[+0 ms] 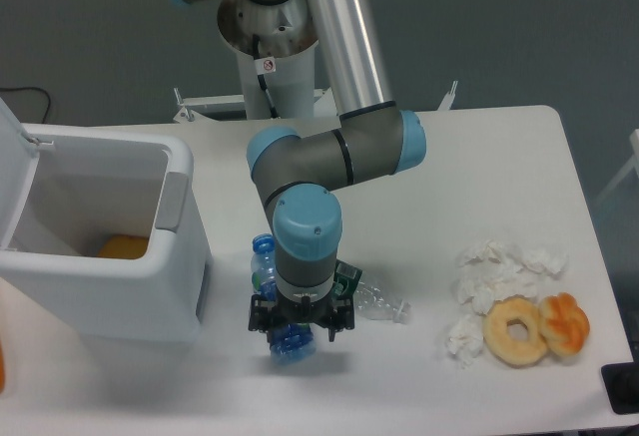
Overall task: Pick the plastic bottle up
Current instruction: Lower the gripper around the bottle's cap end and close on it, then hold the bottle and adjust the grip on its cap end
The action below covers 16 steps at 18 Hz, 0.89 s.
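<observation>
My claw: pointing straight down over the plastic bottle, its black body low above the worktop; the fingertips show on either side, spread wide open and not clamped on anything.
Plastic bottle: translucent blue, lying on its side on the white worktop, blue cap toward the back by the bin, base toward the front edge; its middle is hidden under my wrist, with the cap end and the base end showing on either side.
My arm: comes down from the grey base at the back, bends at the blue-capped elbow and drops vertically onto the bottle.
Crushed clear bottle: lies on the worktop just to the right of my claw, a dark green part showing right beside the claw body.
White bin: stands at the left, lid open, something orange in the bottom; the blue bottle's cap lies near its right wall.
Tissues: crumpled white pieces at the right.
Two doughnuts: touching each other, at the front right beside the tissues.
</observation>
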Motion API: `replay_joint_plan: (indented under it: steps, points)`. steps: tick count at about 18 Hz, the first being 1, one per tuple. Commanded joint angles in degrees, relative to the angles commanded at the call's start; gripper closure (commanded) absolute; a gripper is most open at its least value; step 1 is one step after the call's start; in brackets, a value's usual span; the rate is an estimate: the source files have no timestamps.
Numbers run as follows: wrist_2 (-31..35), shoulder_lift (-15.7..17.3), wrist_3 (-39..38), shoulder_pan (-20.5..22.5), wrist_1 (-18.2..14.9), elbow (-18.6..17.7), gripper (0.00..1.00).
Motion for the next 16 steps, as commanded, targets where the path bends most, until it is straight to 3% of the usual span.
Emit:
replay_joint_plan:
  steps: [16]
  points:
    - [0.1,-1.1,-0.1,-0.6,0.2,0.3,0.00]
